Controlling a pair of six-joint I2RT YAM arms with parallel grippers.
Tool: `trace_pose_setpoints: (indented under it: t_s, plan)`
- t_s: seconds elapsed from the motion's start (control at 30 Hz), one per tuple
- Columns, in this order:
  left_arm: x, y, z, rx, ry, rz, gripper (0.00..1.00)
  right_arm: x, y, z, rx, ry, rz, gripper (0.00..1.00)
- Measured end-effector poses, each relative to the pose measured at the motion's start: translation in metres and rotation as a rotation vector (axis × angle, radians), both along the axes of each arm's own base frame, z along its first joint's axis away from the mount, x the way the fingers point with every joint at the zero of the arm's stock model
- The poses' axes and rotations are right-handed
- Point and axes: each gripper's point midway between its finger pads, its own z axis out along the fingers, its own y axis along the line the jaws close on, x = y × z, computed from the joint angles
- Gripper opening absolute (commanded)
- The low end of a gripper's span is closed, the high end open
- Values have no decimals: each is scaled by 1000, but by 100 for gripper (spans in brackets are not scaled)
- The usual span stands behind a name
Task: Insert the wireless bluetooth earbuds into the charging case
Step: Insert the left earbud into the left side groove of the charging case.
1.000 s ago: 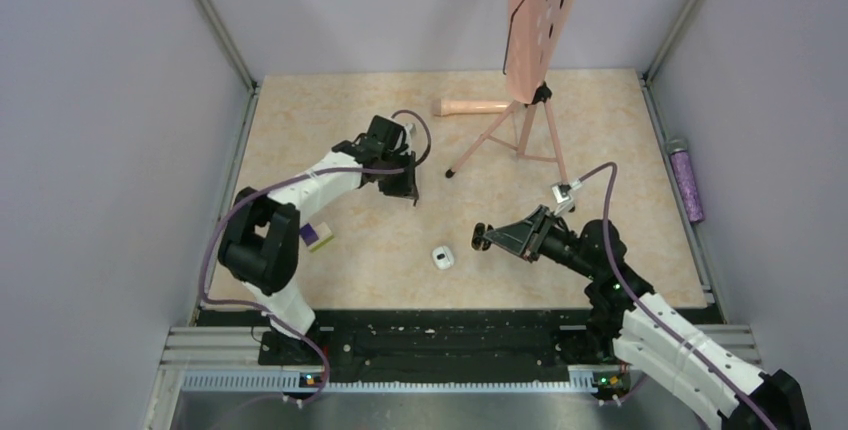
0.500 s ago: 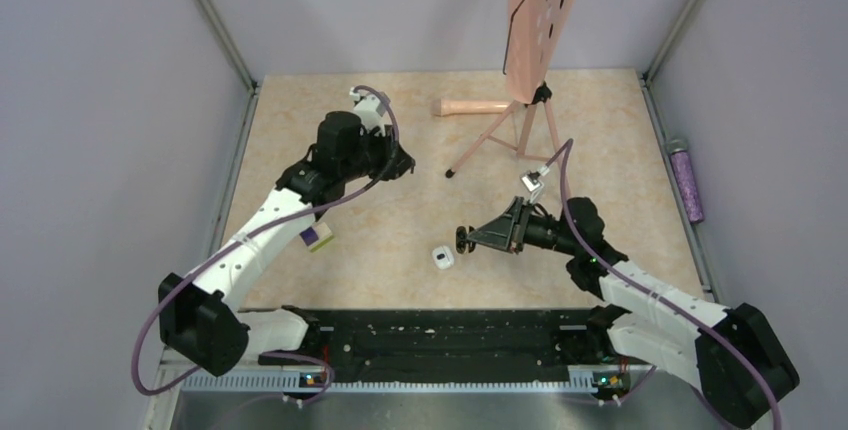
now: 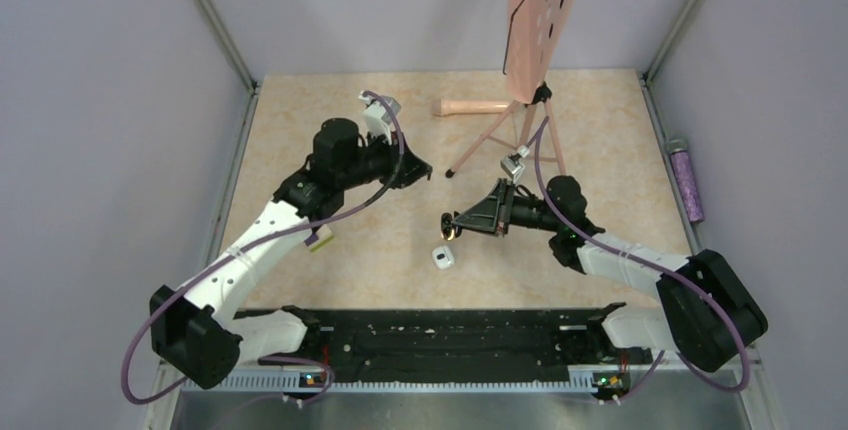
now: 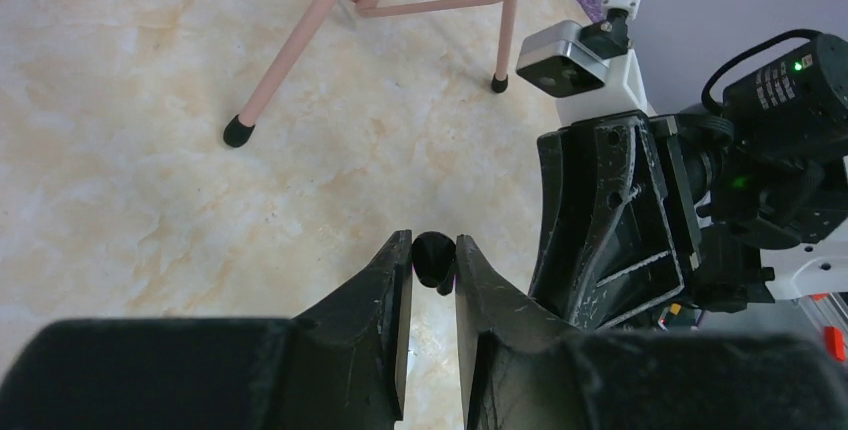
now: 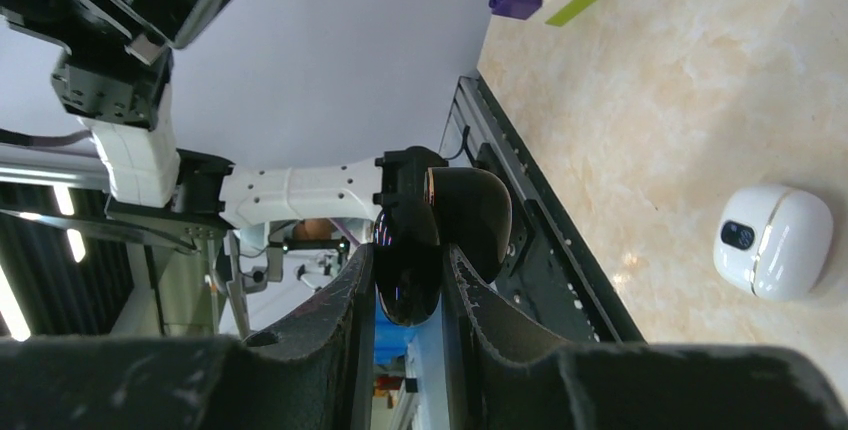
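1. My left hand is nearly closed. Its two fingers pinch the first earbud, a tiny black piece, right at their tips, with only a narrow gap between them.
2. My right hand is closed just as tightly on an open earbud case. It is glossy and black, with its rounded body bulging out past one finger.
3. Both hands hang above the counter and neither touches it. They are near each other. From the left wrist, the right hand's black body fills the space just to the right of my left fingertips.
4. A white case lies on the counter just below the right hand's tips, a little toward the arm bases, and is apart from the fingers. It is farther from the left hand. Its lid is shut.
5. A pink tripod stand is on the counter beyond both hands. One of its black-tipped legs lands just ahead of the left hand.
6. A purple, white and yellow-green block sits well behind the left hand, beside that arm's forearm.
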Motion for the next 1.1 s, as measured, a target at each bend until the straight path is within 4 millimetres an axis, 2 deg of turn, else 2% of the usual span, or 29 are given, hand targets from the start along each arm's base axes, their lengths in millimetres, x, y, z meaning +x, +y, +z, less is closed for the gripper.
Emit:
trace_pose_setpoints:
  t_s: [0.27, 0.63, 0.83, 0.97, 1.1]
  plan:
    - [-9, -5, -1, -42, -67, -51, 24, 11, 4, 17, 32, -11, -21, 0]
    - [-15, -14, 7, -96, -145, -101, 25, 23, 6, 14, 46, 45, -69, 0]
    - [-29, -14, -3, -124, -185, -132, 20, 27, 7, 23, 92, 44, -81, 0]
    - [-35, -12, -8, -144, -224, -134, 20, 28, 6, 22, 120, 75, -90, 0]
    - [-35, -11, 6, -177, -278, -129, 20, 31, 8, 15, 136, 123, -96, 0]
